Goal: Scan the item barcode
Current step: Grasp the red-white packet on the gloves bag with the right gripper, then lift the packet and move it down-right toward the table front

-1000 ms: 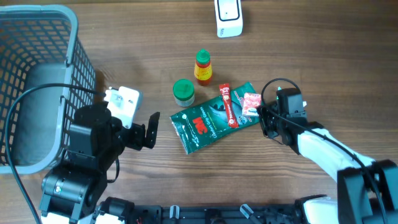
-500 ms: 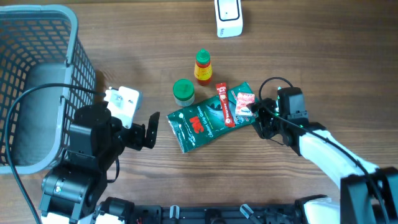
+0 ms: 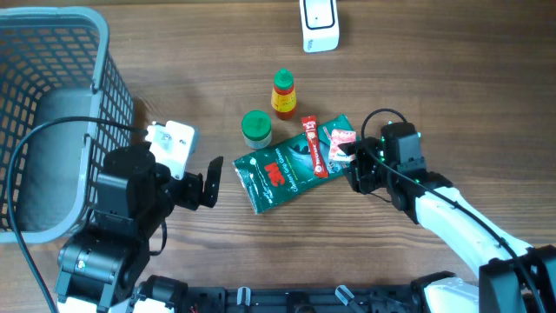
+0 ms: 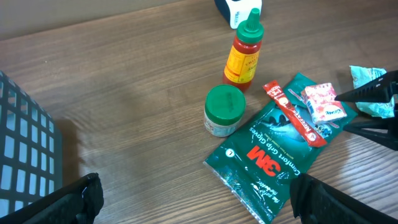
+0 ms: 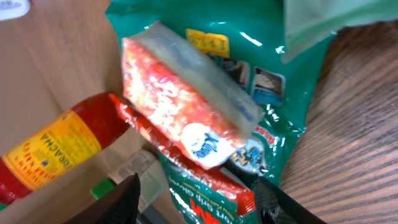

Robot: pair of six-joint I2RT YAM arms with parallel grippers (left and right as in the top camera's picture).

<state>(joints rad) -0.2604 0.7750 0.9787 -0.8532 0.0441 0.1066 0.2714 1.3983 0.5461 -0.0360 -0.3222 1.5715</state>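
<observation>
While the jaws of our right gripper sit half-open and empty at the pink candy packet atop the green glove pack, we're at pickup, I reckon; next, close on it. Left gripper gapes wide, empty.

This looks like a mock shop checkout set up on a wooden table. A grey plastic shopping basket stands at the left and a white scanner at the far edge. Packaged goods lie in the middle: a sauce bottle, a green-lidded jar and a glove packet.
</observation>
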